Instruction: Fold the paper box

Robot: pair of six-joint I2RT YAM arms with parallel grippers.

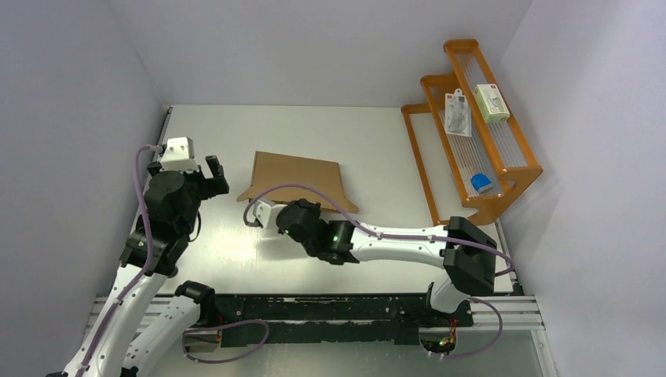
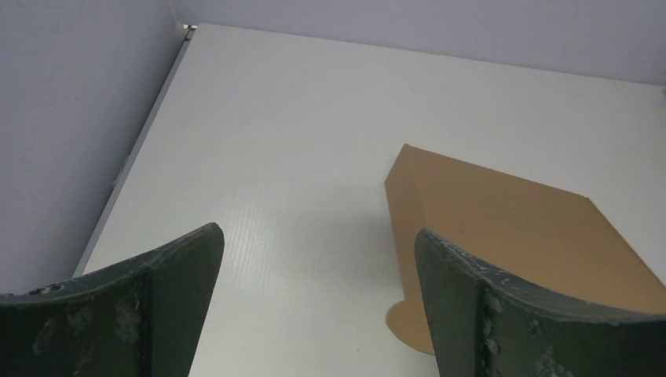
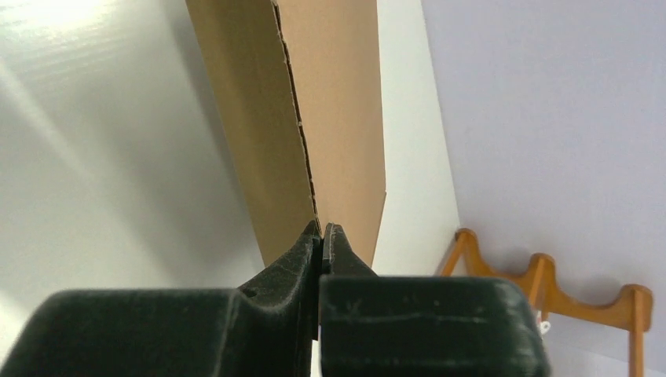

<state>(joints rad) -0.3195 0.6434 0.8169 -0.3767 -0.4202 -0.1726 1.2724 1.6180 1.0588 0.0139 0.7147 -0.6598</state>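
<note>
The paper box (image 1: 302, 177) is a brown cardboard piece lying mid-table, with a rounded tab at its near left corner. In the right wrist view the paper box (image 3: 330, 118) rises straight ahead, and its rough cut edge runs down into the tips of my right gripper (image 3: 320, 228), which is shut on that edge. From above, the right gripper (image 1: 253, 214) sits at the middle of the box's near edge. My left gripper (image 1: 216, 177) hovers left of the box, open and holding nothing. In its own view the left gripper (image 2: 318, 236) frames bare table, with the box (image 2: 510, 228) at the right.
An orange wire-fronted rack (image 1: 471, 133) stands at the table's right side, holding small white packages (image 1: 458, 114) and a blue item (image 1: 481, 183). Walls close in the table on the left, back and right. The right arm's forearm lies across the near table.
</note>
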